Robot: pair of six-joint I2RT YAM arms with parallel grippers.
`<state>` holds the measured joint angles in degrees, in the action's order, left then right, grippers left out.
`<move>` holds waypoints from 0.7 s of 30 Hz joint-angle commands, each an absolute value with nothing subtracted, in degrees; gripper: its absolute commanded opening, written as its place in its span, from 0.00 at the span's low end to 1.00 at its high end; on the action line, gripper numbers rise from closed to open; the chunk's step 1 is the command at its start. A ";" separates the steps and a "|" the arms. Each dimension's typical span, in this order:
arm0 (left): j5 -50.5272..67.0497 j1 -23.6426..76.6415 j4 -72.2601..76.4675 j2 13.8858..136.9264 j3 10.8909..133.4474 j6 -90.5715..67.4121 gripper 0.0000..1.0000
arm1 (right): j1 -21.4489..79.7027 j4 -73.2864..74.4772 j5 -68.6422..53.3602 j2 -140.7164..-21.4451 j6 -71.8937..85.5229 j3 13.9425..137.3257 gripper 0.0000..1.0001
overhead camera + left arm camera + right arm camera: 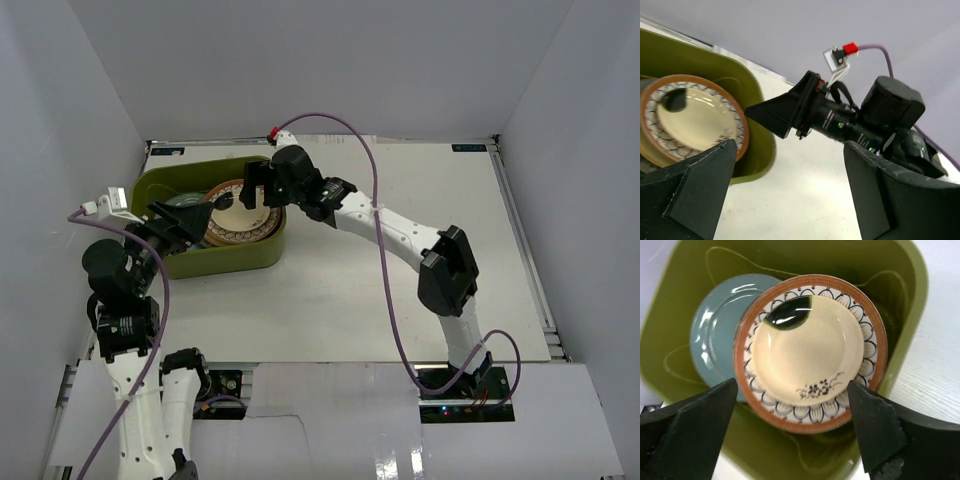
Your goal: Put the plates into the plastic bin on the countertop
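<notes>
The top view hides much of the bin [160,182] behind both arms, and anything under its plates is unseen. Three plates show: a brown-rimmed plate [810,352] lying on a tan-rimmed plate and a blue-grey plate [715,340], inside the bin on the counter [400,290]. The right hand [792,385] hangs above them and the left hand [790,147] over the bin's left part, both spread wide and empty.

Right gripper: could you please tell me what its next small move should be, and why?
Probably lift the right gripper straight up, clear of the bin. Its jaws stand open, and the brown-rimmed plate already lies inside on a blue-grey plate, so nothing seems left to hold.
</notes>
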<state>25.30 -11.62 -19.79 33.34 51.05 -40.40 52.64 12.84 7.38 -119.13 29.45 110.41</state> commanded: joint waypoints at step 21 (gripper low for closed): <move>58.10 3.78 -12.74 36.92 53.89 -39.45 0.98 | 53.09 21.88 31.20 -18.38 28.30 48.87 0.90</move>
<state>55.64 3.51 -13.28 40.69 55.44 -39.68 52.95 16.95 26.68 -20.53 26.98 50.61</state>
